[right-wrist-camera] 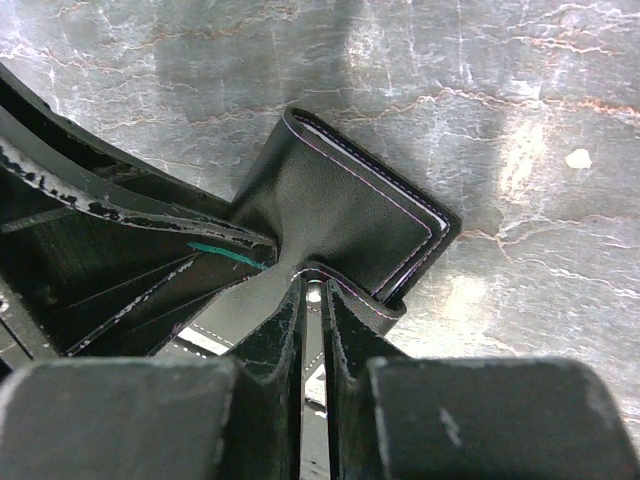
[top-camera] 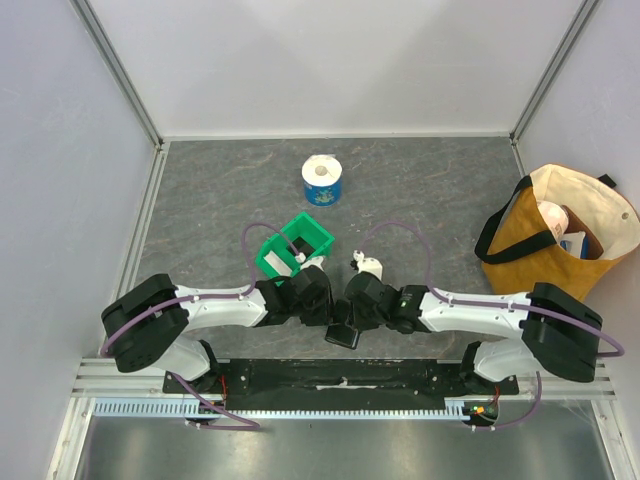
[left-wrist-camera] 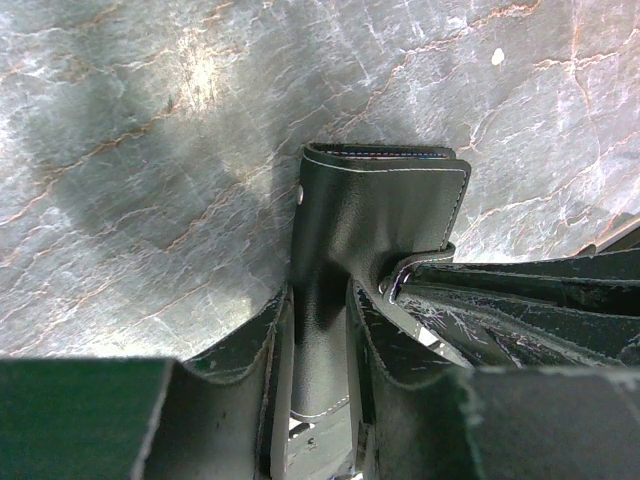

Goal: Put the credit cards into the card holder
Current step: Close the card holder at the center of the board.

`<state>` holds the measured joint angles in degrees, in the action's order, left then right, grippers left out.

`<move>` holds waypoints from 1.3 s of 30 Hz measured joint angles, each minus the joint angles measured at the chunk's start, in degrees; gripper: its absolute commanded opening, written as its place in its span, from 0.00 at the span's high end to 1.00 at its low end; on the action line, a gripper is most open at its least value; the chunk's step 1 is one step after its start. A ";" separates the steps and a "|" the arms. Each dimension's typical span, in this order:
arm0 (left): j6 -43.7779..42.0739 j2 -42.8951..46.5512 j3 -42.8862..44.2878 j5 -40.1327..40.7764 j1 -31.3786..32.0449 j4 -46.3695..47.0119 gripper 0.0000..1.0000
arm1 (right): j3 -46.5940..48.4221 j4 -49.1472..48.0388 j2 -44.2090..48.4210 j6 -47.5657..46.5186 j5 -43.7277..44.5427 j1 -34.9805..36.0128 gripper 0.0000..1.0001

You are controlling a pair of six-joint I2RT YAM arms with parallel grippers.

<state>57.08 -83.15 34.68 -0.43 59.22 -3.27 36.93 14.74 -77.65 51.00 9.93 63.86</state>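
Both arms reach inward from their bases, forearms low and almost level. They meet nose to nose at the middle of the table's near edge. The left end effector [left-wrist-camera: 318, 370] is closed on the wallet [left-wrist-camera: 380, 205], with one finger on each face of the black leather. The right end effector [right-wrist-camera: 314, 340] has its fingers drawn nearly together, close to a thin flap of the same wallet but holding nothing yet. The wallet sits between the two wrists just in from the near edge, and whether it touches the table [top-camera: 420, 200] cannot be told. It is longer than wide, its long axis running toward the left fingers. From the left wrist, its stitched free end points away from the fingers and down toward the table. It is smooth and black with pale stitching, a small stud on one side and a pale strip between its leaves. A green bin [top-camera: 293, 250] stands just beyond the left wrist.
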 measured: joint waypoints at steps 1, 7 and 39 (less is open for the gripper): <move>-0.02 0.00 0.02 -0.04 0.00 0.00 0.85 | 0.35 0.35 -0.42 -0.15 -0.09 -0.02 0.87; -0.22 0.00 0.02 -0.11 0.00 -0.02 0.89 | 2.75 2.73 -2.82 -1.53 -0.20 0.00 0.89; -0.20 -0.02 0.31 0.02 0.00 -0.50 0.93 | 0.81 -1.40 -1.90 -0.76 7.37 4.24 0.96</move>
<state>56.88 -83.18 34.98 -0.40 59.22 -3.77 37.74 13.34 -79.55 50.24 17.30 68.10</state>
